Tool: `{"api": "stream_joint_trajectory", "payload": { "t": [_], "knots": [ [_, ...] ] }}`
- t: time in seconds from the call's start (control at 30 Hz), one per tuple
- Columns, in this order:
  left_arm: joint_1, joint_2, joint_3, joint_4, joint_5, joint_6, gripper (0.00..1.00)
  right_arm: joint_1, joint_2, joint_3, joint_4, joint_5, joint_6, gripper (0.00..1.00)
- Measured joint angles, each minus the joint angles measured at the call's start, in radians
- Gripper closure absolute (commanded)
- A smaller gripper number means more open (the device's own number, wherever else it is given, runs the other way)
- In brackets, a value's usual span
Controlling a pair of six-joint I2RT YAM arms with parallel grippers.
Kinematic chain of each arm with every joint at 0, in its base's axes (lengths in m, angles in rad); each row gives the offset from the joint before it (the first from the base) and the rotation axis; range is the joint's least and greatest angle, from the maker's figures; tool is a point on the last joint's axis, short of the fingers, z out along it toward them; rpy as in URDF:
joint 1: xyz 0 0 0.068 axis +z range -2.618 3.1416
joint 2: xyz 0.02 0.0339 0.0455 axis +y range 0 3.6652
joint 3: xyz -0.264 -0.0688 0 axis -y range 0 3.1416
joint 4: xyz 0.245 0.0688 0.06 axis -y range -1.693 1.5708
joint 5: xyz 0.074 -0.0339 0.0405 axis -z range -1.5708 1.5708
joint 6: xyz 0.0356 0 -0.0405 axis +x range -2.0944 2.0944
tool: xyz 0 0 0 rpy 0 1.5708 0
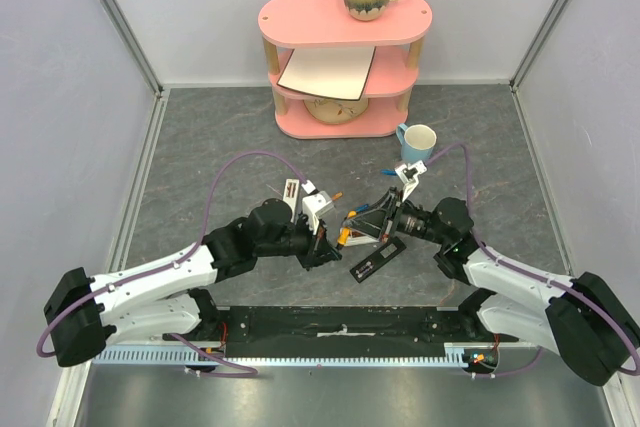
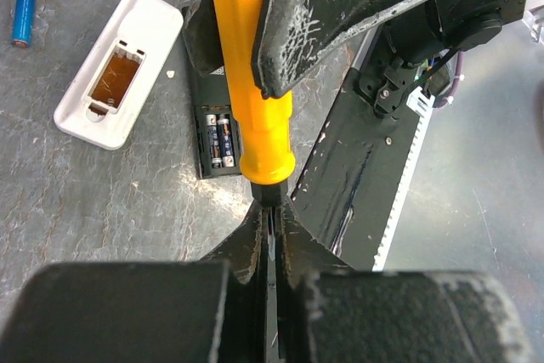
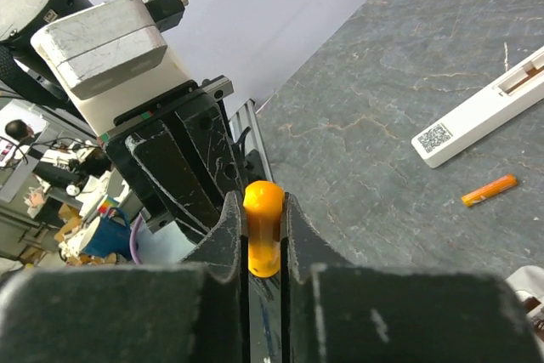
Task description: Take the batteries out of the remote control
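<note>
Orange screwdriver (image 2: 244, 65) handle pinched in right claw (image 3: 261, 212); left claw (image 2: 270, 215) nipping shaft.

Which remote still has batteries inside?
The black remote: two cells sit in its open compartment, while the white remote shows an empty compartment.

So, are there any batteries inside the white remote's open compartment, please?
No, the open compartment of the white remote shows only a bare brown floor.

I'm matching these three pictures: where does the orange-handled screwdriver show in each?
Top external: screwdriver centre, between the two arms.
Left wrist: screwdriver top centre, handle reaching down to mid-frame.
Right wrist: screwdriver bottom centre, handle end between the jaws.
Shared landmark: white remote, upper left in left wrist, right edge in right wrist.
</note>
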Motion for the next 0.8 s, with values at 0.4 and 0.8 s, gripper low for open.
{"api": "stream_joint_trajectory", "payload": {
  "t": [0.4, 0.8],
  "knots": [
    [0.000, 0.000, -0.005, 0.017, -0.009, 0.021, 0.20, 0.001, -0.129, 0.011, -0.282, 0.121, -0.150, 1.00],
    [-0.126, 0.230, -0.036, 0.087, -0.266, 0.021, 0.20, 0.002, -0.391, 0.026, -0.703, 0.597, -0.322, 1.00]
  ]
}}
